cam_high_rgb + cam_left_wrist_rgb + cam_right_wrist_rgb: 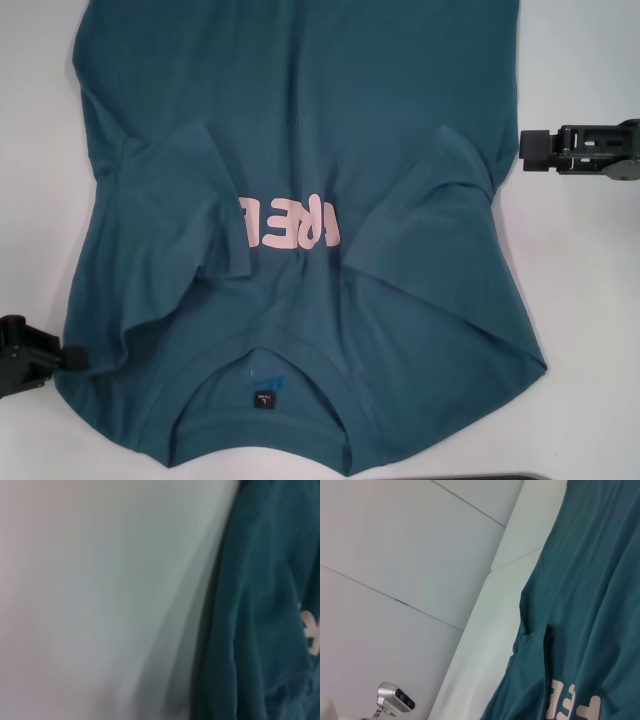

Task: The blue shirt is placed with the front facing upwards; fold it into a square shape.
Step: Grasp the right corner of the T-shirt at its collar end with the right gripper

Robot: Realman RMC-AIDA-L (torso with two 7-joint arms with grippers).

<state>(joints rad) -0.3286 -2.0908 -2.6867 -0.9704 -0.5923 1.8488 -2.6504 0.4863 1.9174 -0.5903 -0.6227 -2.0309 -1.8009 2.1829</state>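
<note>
Item: blue shirt (300,230), front up, both sleeves folded inward across the chest, collar nearest the robot, hem farthest.

Left claw (30,358): touching the shirt's near shoulder edge; nearly shut; whether it holds the cloth cannot be told.

Right claw (575,150): farther off, just beside the shirt's side edge, on white surface (590,300); opening cannot be told.

Risks: uneven grasps at staggered depths likely skew the fold; dragging may spring the sleeves open.

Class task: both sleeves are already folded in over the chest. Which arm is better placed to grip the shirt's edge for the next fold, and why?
Probably the left. The left gripper sits against the blue shirt at its shoulder edge, whereas the right gripper is clear of the cloth over the table.
</note>
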